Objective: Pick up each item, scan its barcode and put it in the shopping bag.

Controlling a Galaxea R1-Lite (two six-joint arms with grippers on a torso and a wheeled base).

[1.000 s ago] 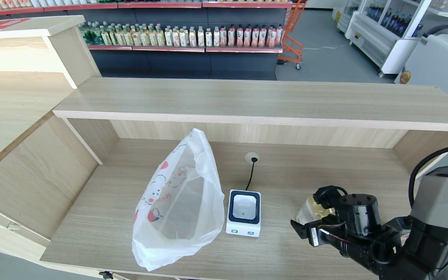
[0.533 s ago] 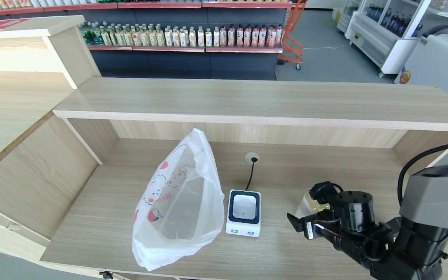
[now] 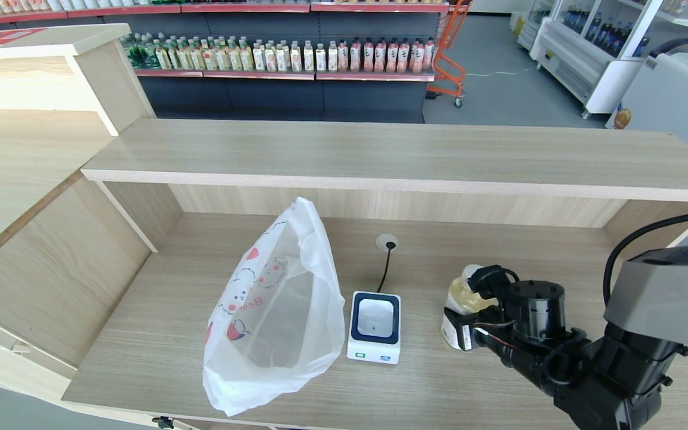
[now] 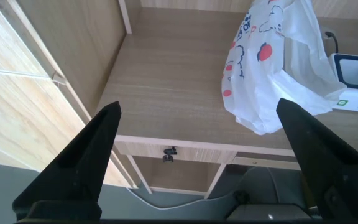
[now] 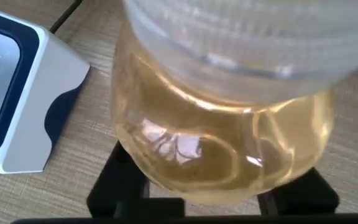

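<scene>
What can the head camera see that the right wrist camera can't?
Head camera, not the wrist one: the white shopping bag with cartoon prints, to the left of the scanner, and store shelves full of drinks behind the counter.
Right wrist camera, not the head one: a very close look at the golden drink through the clear wall of the bottle.
Both: the bottle held in the right gripper, the scanner next to it, and the wooden counter underneath.
</scene>
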